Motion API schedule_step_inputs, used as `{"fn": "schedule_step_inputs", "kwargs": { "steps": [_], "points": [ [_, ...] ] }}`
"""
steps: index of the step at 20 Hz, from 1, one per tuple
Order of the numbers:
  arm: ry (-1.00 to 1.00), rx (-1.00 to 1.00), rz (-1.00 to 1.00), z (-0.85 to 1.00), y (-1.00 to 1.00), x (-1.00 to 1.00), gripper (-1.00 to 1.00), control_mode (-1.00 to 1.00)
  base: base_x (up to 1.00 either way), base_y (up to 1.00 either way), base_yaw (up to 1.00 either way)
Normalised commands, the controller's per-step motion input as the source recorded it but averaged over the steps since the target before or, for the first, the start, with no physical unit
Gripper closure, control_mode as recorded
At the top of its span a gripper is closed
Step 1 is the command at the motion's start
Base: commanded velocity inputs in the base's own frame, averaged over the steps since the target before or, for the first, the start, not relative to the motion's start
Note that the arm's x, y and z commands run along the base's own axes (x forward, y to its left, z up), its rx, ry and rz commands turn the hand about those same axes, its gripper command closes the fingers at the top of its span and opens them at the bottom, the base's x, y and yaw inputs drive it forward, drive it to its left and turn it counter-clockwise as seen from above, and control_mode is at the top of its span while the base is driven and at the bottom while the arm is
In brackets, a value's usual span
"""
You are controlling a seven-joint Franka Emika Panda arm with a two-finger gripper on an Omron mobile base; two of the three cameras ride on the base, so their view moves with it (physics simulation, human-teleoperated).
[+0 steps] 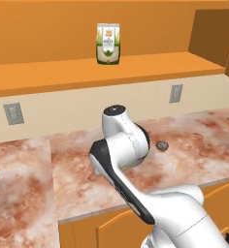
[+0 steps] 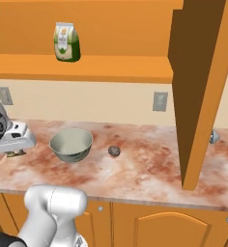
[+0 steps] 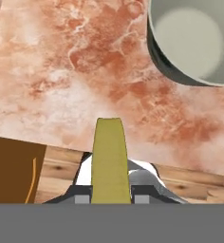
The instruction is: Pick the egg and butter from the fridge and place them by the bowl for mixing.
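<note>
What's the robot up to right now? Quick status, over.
Gripper shut on butter, above the counter near the bowl. Egg already down on the bowl's other side. Nothing in the way.

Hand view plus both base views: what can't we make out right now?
- Tool: in the hand view the fingers show on either side of the butter, but the contact itself is hidden.
- Bowl: cut off by the hand view's top and right edges; in the left base view the arm covers it.
- Egg: too small in both base views for surface detail.
</note>
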Motion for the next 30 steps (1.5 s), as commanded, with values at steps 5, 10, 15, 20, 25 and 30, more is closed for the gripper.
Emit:
{"fn": "schedule_step_inputs", "kwargs": {
  "steps": [5, 10, 15, 20, 25, 30],
  "points": [
    [0.00, 0.00, 0.01, -0.70, 0.18, 0.49, 1.00, -1.00, 0.00, 0.00, 0.00],
    [0.00, 0.00, 0.00, -0.61, 0.02, 0.66, 1.00, -1.00, 0.00, 0.00, 0.00],
    [0.00, 0.00, 0.00, -0.50, 0.13, 0.77, 1.00, -1.00, 0.00, 0.00, 0.00],
    [0.03, 0.00, 0.00, -0.31, 0.15, 0.55, 1.00, -1.00, 0.00, 0.00, 0.00],
    [0.02, 0.00, 0.00, -0.16, 0.13, 0.30, 1.00, -1.00, 0.00, 0.00, 0.00],
    [0.00, 0.00, 0.00, -0.02, 0.05, 0.01, 1.00, -1.00, 0.00, 0.00, 0.00]
  ]
}}
